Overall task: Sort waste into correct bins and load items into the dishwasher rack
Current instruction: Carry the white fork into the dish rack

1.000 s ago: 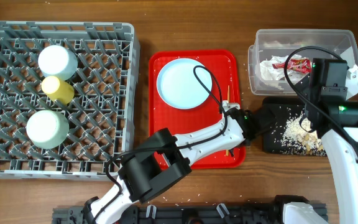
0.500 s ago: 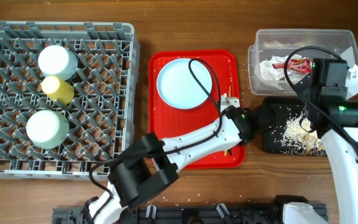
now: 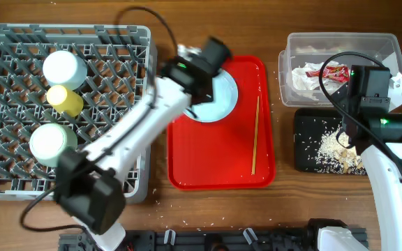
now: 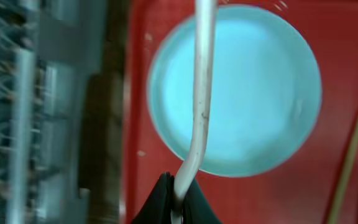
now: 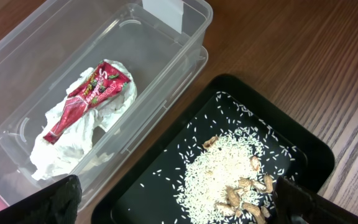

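Observation:
My left gripper (image 4: 179, 194) is shut on the handle of a white plastic fork (image 4: 202, 93) and holds it above the pale blue plate (image 4: 260, 93) on the red tray. In the overhead view this gripper (image 3: 204, 59) covers part of the plate (image 3: 220, 104). The wooden chopstick (image 3: 255, 136) lies on the tray's right side. My right gripper (image 5: 179, 208) is open and empty above the black tray (image 5: 291, 137), which holds rice scraps (image 5: 229, 168). The clear tub (image 5: 185, 37) holds the red wrapper (image 5: 92, 93) and the napkin (image 5: 67, 137).
The grey rack (image 3: 117, 42) at the left holds a mint bowl (image 3: 65, 67), a yellow cup (image 3: 65, 100) and a second mint piece (image 3: 51, 143). The red tray (image 3: 215, 167) sits between the rack and the bins. Stray rice grains lie on the wood.
My left arm has swung from the red tray's right edge to above the plate at its back left. The chopstick is now uncovered. The right arm has not moved.

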Controlling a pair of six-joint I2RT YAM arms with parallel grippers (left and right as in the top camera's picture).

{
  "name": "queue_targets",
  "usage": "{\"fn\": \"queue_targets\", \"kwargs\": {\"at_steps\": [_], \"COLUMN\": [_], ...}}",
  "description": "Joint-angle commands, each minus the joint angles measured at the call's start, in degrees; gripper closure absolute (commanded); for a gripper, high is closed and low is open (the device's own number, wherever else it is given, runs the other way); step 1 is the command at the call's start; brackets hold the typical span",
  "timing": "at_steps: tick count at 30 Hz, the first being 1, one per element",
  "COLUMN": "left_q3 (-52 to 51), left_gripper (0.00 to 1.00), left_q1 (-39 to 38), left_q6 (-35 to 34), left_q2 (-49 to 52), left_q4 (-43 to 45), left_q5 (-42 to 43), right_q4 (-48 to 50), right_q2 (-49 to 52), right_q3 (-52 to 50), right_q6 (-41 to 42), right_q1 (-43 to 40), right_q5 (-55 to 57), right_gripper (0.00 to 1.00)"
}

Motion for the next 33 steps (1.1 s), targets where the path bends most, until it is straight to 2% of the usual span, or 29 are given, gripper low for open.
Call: {"fn": "queue_targets", "kwargs": {"at_steps": [1,2,5,8,10,12,16,21,23,25,30,32,33], "left_q3": [-0.2,-0.3,-0.3,-0.3,-0.3,-0.4,-3.3,-8.4,-8.8,-8.8,-8.8,-8.7,-8.7], "left_gripper": [0.96,0.96,0.96,0.96,0.96,0.96,0.96,0.96,0.92,0.67,0.6,0.6,0.6], "left_q1": [6.4,8.6,15.1,23.3,29.0,33.3,39.6,41.5,41.5,41.5,41.5,41.5,41.3], "left_q6": [11.6,12.7,22.9,32.9,40.1,40.8,43.2,41.7,41.7,41.7,41.2,36.5,35.9], "left_q2": [-2.8,-2.7,-2.6,-2.6,-2.6,-2.5,-2.5,-2.5,-2.5,-2.5,-2.5,-3.0,-3.7], "left_q4": [-0.2,-0.2,0.6,0.7,0.3,0.3,1.0,3.3,3.5,3.5,3.6,3.5,3.0], "left_q5": [-0.7,-0.7,5.3,15.6,27.0,29.7,29.8,30.6,30.6,30.6,30.6,31.3,34.6], "right_q4": [0.2,0.2,0.2,0.2,0.2,0.2,0.2,0.2,0.2,0.2,0.2,0.2,0.2], "right_q2": [0.4,0.4,0.4,0.4,0.4,0.4,0.4,0.4,0.4,0.4,0.4,0.4,0.4], "right_q3": [0.1,0.1,0.1,0.1,0.1,0.1,0.1,0.1,0.1,0.1,0.1,0.1,0.1], "right_q6": [-0.4,-0.4,-0.4,-0.4,-0.3,-0.4,-0.4,-0.4,-0.4,-0.4,-0.3,-0.4,-0.4], "right_q1": [-0.1,-0.1,-0.1,-0.1,-0.1,-0.1,-0.1,-0.1,-0.1,-0.1,-0.1,-0.1,-0.1], "right_q5": [1.0,1.0,1.0,1.0,1.0,1.0,1.0,1.0,1.0,1.0,1.0,1.0,1.0], "right_gripper": [0.0,0.0,0.0,0.0,0.0,0.0,0.0,0.0,0.01,0.0,0.0,0.0,0.0]}}
